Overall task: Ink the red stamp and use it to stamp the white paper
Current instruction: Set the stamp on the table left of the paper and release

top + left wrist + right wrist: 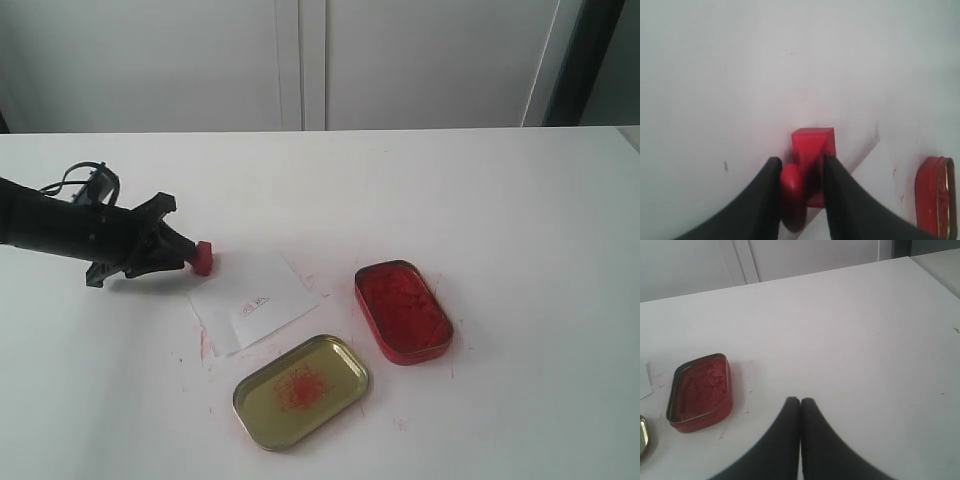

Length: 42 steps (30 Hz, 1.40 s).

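Left gripper (188,256) is part open around the red stamp (203,258), with the black fingers (771,175) on either side of the rounded knob and the block base sticking out past the tips, pointing right. The stamp sits low, just beside the far left corner of the white paper (272,285); can't really tell if it's touching the table (500,200) or just above it. The paper's got a small red imprint (254,303) near its middle. Right of the paper is the open ink tin (364,310), full of red, and near of the paper lies the gold lid (335,362) with a red smear inside. Right gripper (800,402) has its fingertips pressed together with nothing between them, over bare table to the right of the tin.
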### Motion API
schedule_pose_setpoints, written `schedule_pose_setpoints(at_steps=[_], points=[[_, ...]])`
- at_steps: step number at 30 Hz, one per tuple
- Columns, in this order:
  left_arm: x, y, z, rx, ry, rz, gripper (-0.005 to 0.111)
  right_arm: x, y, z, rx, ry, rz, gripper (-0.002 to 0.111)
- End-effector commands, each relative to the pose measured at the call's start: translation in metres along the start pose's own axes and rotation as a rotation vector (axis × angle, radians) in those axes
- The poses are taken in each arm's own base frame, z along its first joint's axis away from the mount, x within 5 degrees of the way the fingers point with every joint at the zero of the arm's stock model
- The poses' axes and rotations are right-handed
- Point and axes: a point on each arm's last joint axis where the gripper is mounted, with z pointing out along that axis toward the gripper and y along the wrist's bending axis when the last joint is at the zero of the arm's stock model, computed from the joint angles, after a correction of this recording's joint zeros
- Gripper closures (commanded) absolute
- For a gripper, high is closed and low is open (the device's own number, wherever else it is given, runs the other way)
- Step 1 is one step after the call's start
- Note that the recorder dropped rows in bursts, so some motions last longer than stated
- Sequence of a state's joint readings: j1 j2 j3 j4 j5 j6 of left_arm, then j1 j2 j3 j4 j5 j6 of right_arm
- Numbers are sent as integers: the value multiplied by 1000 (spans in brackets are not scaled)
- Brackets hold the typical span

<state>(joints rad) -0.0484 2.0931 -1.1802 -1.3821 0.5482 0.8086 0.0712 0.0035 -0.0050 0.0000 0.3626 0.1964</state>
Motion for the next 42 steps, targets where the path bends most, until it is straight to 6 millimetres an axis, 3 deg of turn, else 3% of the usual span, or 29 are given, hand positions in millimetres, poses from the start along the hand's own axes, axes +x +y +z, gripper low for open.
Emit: schedule_pose_setpoints(at_steps=[1, 11, 17, 20, 24, 28, 37, 42], points=[[-4, 2, -14, 65, 15, -21, 72, 0, 0, 0, -8, -11, -1, 108], [-10, 18, -31, 74, 17, -57, 72, 0, 0, 0, -8, -11, -1, 108], [-13, 10, -46, 99, 17, -21, 72, 0, 0, 0, -8, -11, -1, 108], [-14, -2, -57, 107, 15, 13, 82, 0, 0, 0, -8, -11, -1, 108], [-11, -12, -65, 122, 58, 59, 106, 0, 0, 0, -8, -11, -1, 108], [-8, -21, -75, 106, 69, 63, 107, 0, 0, 0, -8, -11, -1, 108], [23, -41, -108, -4, 61, 116, 107, 0, 0, 0, -8, -11, -1, 108], [53, -53, -106, -128, 88, 185, 107, 0, 0, 0, -8, -11, -1, 108]])
